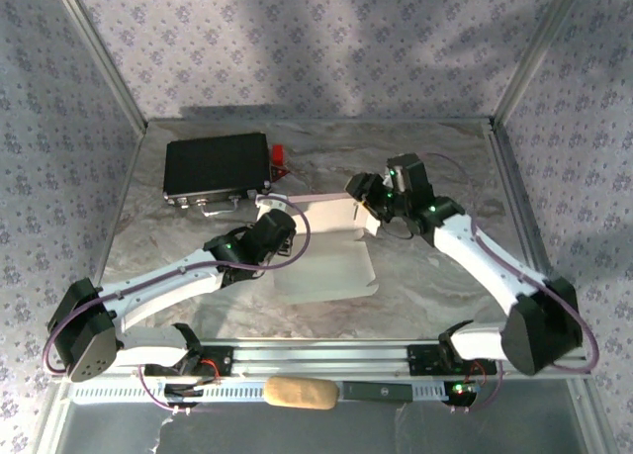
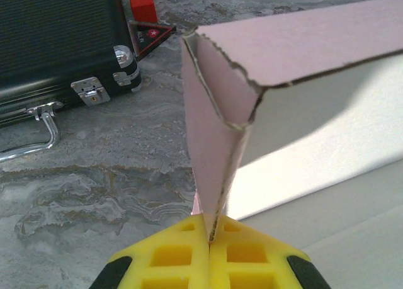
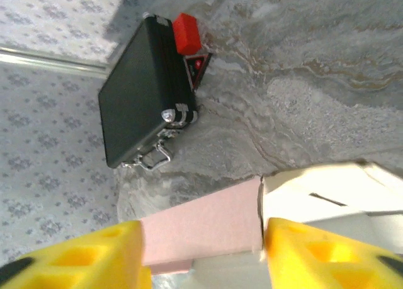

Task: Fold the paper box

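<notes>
The paper box [image 1: 331,266] lies in the middle of the counter [image 1: 445,167], its whitish base flat and one pale pink wall raised at the back. I judge it light, thin card: stiff along creases, quick to buckle or tear at its ragged edges, so I would hold near a fold, not mid-panel. My left fingers [image 2: 170,257] pinch the corner flap's lower edge. My right fingers [image 3: 315,251] are spread astride the pink wall; whether they touch it I cannot tell. From above, both arms cover only the ends of that wall
</notes>
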### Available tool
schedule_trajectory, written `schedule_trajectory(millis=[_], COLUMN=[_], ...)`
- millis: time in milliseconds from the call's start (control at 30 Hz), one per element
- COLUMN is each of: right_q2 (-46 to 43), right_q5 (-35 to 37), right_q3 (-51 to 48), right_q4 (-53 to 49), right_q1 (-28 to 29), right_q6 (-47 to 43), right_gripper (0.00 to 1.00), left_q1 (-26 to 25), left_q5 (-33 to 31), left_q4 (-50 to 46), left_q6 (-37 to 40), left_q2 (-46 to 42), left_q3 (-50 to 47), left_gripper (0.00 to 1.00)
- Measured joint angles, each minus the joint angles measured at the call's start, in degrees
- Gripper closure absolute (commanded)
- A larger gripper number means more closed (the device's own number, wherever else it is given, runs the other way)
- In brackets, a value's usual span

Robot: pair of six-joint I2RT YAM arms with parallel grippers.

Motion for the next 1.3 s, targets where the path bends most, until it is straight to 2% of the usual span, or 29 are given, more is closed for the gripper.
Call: schedule_trajectory(millis=[67, 167, 300, 433, 700, 1300], right_q2=[-7.78, -17.31, -21.24, -17.94, -8.66, 4.13], right_q5=[1.84, 3.74, 6.36, 7.74, 9.25, 10.01], right_q3=[-4.63, -11.78, -19.37, -24.00, -24.06, -17.42], right_q4=[0.04, 1.53, 2.47, 2.75, 7.28, 12.24], right_q1=[0.00, 0.22, 2.89, 4.87, 5.77, 3.19], right_q6=[-1.51, -3.61, -5.88, -7.98, -10.16, -15.61], right_gripper=[0.34, 0.43, 0.52, 0.54, 0.56, 0.60], left_q1=[0.00, 0.00, 0.00, 0.00, 0.00, -0.33], left_q5=[-0.02, 0.00, 0.02, 0.02, 0.07, 0.26], left_q4=[-0.11, -0.15, -0.15, -0.22, -0.42, -0.66], left_q6=[0.02, 0.04, 0.09, 0.46, 0.90, 1.11], left_q2=[-0.02, -0.04, -0.04, -0.04, -0.04, -0.04], left_q3=[0.00, 0.00, 0.00, 0.11, 2.14, 2.32], left_gripper=[1.00, 1.00, 1.00, 1.00, 1.00, 1.00])
